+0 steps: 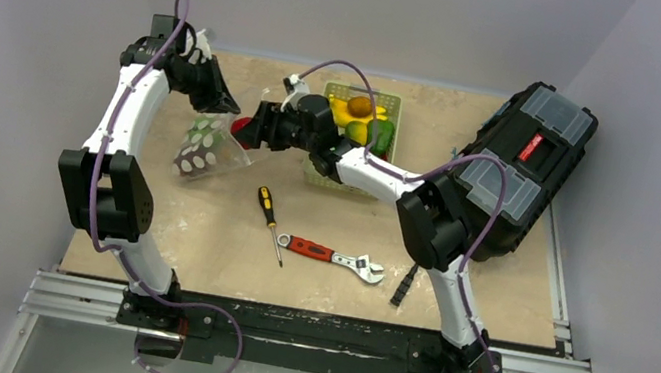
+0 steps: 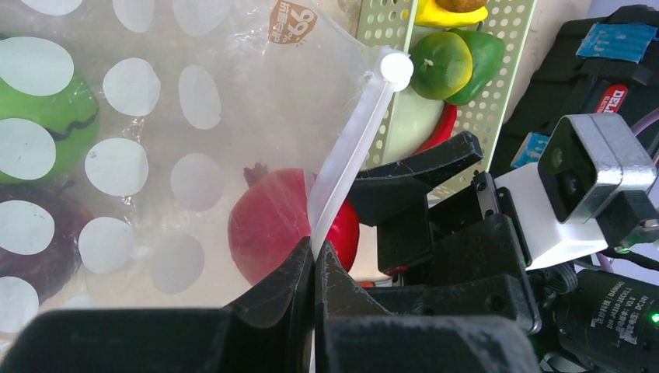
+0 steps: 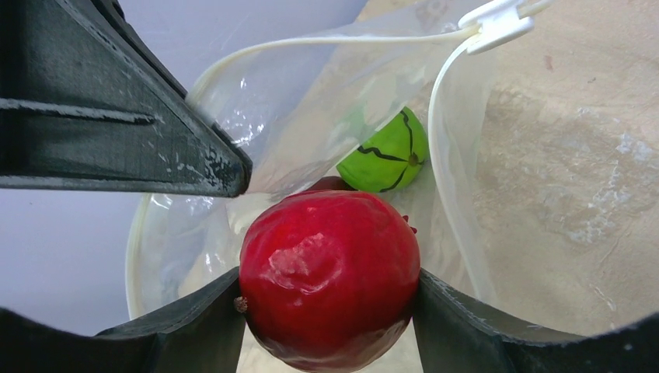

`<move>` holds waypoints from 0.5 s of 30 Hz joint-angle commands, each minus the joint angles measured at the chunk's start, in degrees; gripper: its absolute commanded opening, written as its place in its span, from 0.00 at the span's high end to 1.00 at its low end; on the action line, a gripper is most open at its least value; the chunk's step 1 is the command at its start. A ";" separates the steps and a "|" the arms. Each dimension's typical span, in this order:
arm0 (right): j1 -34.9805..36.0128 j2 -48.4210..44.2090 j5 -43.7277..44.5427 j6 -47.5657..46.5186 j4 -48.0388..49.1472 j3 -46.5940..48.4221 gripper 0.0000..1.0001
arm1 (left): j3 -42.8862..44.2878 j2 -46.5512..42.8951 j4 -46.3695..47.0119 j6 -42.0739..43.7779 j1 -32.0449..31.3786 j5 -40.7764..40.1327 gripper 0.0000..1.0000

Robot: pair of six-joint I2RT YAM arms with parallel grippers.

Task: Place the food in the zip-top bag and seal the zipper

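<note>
Pomegranate [image 3: 330, 256] x1, R claw [image 3: 328, 303]; bag [image 2: 194, 155] x1

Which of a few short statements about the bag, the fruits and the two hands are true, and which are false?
1. The right hand holds a red fruit at the mouth of the zip-top bag. True.
2. The left hand is open. False: it is shut on the zipper.
3. A green fruit lies inside the bag. True.
4. The basket is empty. False: it holds yellow and green food.
5. The wrench lies in the basket. False: it lies on the table, near the screwdriver.
</note>
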 commanded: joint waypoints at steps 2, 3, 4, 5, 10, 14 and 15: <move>0.69 -1.62 1.54 -1.47 -1.01 2.69 0.24 | 0.05 -1.59 1.39 -0.33 0.69 1.54 1.00; 0.69 -1.76 1.61 -1.63 -1.20 2.73 0.21 | 0.05 -1.58 1.38 -0.31 0.70 1.48 1.00; 0.69 -1.91 1.62 -1.80 -1.45 2.74 0.19 | 0.05 -1.60 1.38 -0.32 0.70 1.42 1.00; 0.69 -2.17 1.68 -1.97 -1.63 2.65 0.17 | 0.05 -1.60 1.39 -0.29 0.70 1.42 1.00; 0.69 -3.46 2.08 -2.91 -2.50 2.21 0.14 | 0.05 -1.50 1.45 -0.36 0.69 1.49 1.00; 0.71 -5.08 2.24 -3.40 -2.91 1.24 0.14 | 0.05 -1.51 1.47 -0.36 0.69 1.49 1.00; 0.73 -5.68 2.32 -3.64 -3.12 0.80 0.14 | 0.05 -1.51 1.49 -0.36 0.62 1.48 1.00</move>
